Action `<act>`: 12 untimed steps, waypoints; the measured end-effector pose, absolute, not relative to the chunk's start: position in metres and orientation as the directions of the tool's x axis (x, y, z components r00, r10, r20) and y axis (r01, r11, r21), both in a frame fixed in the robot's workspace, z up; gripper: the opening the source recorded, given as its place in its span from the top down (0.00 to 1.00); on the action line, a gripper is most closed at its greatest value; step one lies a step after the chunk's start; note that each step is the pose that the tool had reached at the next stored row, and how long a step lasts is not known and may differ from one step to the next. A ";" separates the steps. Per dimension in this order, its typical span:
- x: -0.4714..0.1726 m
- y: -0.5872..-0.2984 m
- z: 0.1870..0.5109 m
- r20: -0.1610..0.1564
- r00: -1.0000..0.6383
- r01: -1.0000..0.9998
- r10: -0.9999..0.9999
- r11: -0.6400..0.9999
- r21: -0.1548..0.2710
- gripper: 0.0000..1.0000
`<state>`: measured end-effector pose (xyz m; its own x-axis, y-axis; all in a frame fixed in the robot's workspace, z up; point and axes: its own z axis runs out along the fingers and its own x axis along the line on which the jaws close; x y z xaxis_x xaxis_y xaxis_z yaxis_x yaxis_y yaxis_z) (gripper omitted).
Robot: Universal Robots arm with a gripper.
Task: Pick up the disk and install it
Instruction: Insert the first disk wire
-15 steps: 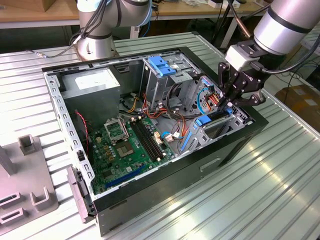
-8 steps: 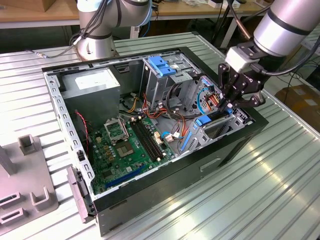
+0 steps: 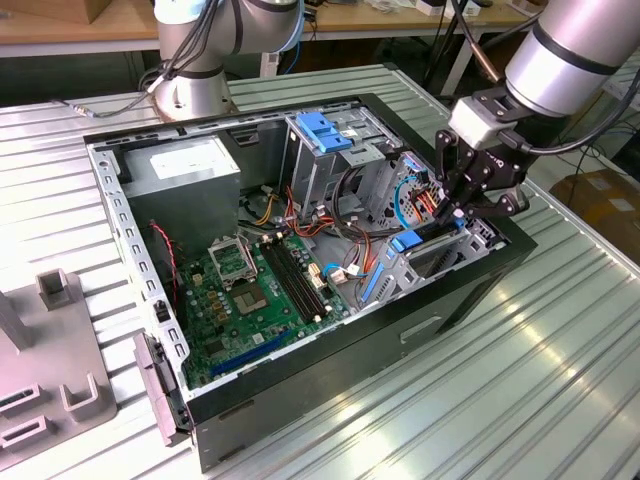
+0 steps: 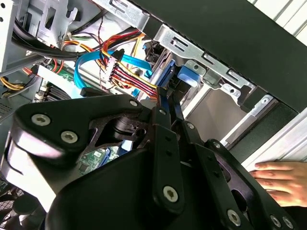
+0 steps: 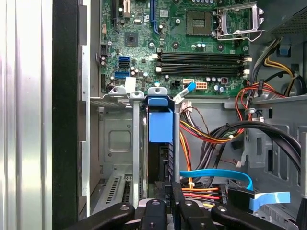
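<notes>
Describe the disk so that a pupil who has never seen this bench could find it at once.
Find the open computer case on the ribbed metal table. At the end by the gripper, the disk stands on edge in a metal bay. Its broad blue rail, near the gripper, sets it apart from the thin blue cables beside it.

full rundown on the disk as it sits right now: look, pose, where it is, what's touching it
The disk stands on edge in the metal drive bay at the front corner of the open computer case. What shows is mostly its bright blue plastic rail with a tab at the end, plus a dark narrow edge lower down. The gripper sits at its near end, slim black fingers close together. Bay walls flank it. Actual contact can't be confirmed.
</notes>
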<state>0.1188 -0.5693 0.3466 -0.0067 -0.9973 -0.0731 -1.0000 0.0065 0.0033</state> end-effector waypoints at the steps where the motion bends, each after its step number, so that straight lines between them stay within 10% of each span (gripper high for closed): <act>1: 0.119 -0.569 0.347 -0.073 -0.007 -1.000 -0.997 0.006 0.003 0.84; 12: 0.119 -0.570 0.348 -0.072 -0.007 -1.000 -0.997 0.006 0.003 0.84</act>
